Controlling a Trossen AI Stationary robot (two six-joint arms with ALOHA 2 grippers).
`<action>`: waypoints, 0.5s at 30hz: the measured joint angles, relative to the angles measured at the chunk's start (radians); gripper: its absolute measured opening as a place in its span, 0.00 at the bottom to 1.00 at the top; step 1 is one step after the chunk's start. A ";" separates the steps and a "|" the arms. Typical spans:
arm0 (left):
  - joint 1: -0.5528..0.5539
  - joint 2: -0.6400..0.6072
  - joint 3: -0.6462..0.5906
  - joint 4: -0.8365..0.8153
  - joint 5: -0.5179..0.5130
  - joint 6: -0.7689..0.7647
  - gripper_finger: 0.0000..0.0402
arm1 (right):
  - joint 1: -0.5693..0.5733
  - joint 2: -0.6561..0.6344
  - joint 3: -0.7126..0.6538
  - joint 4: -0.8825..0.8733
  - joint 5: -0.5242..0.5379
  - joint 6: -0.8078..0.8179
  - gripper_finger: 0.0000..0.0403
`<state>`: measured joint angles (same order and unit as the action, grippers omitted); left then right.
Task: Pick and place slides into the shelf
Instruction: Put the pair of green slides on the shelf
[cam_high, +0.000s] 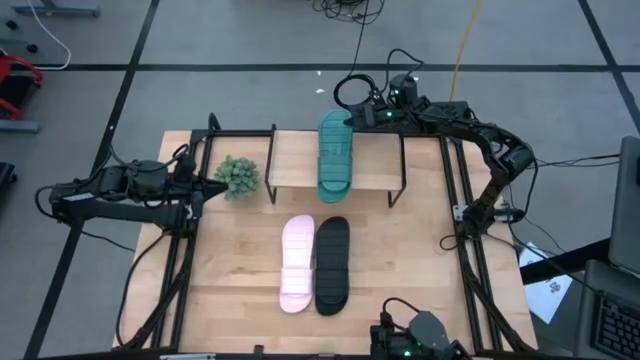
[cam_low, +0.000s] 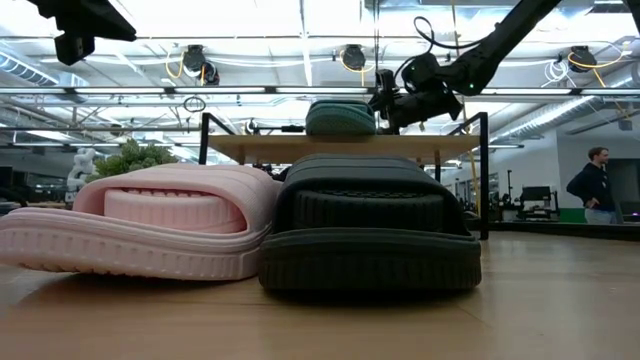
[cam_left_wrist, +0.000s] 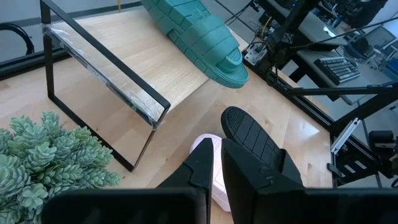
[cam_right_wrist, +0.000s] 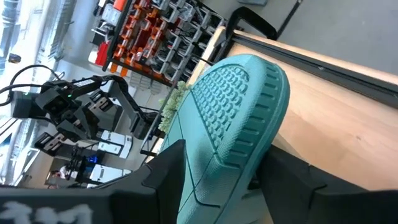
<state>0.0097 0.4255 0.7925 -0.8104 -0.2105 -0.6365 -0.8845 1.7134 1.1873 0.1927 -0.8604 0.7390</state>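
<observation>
The teal slide (cam_high: 335, 150) lies lengthwise on the shelf's plank (cam_high: 295, 160), its near end jutting past the front edge. My right gripper (cam_high: 352, 117) reaches in from the table's far right corner and grips the slide's far end. The pink slide (cam_high: 297, 262) and the black slide (cam_high: 332, 262) lie side by side on the tabletop in front of the shelf, touching. My left gripper (cam_high: 207, 182) waits at the table's left edge beside a small plant, fingers shut and empty. My right gripper holds the teal slide by its far end (cam_right_wrist: 249, 112), pinched between the two fingers (cam_right_wrist: 163, 167), one above and one below. The fingers come nearly level from the table's far right side. The slide rests on the shelf plank (cam_right_wrist: 336, 106).
A small green potted plant (cam_high: 237, 176) stands at the shelf's left end, right by my left gripper. The shelf's black metal legs (cam_left_wrist: 99, 59) frame the space under the plank. A person (cam_low: 597, 185) stands in the room beyond the table. Bare plank lies on both sides of the teal slide.
</observation>
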 joint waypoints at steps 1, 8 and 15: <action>0.000 0.000 0.000 0.000 0.000 0.000 0.08 | 0.000 0.000 0.000 -0.005 0.000 0.000 0.45; 0.000 0.000 0.000 0.000 0.000 0.003 0.08 | -0.005 -0.002 0.000 -0.018 0.030 -0.017 0.44; 0.000 0.000 0.000 0.000 0.000 0.004 0.08 | -0.011 -0.002 0.000 -0.040 0.046 -0.030 0.44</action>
<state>0.0097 0.4255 0.7925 -0.8106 -0.2102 -0.6323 -0.8957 1.7119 1.1873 0.1526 -0.8145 0.7094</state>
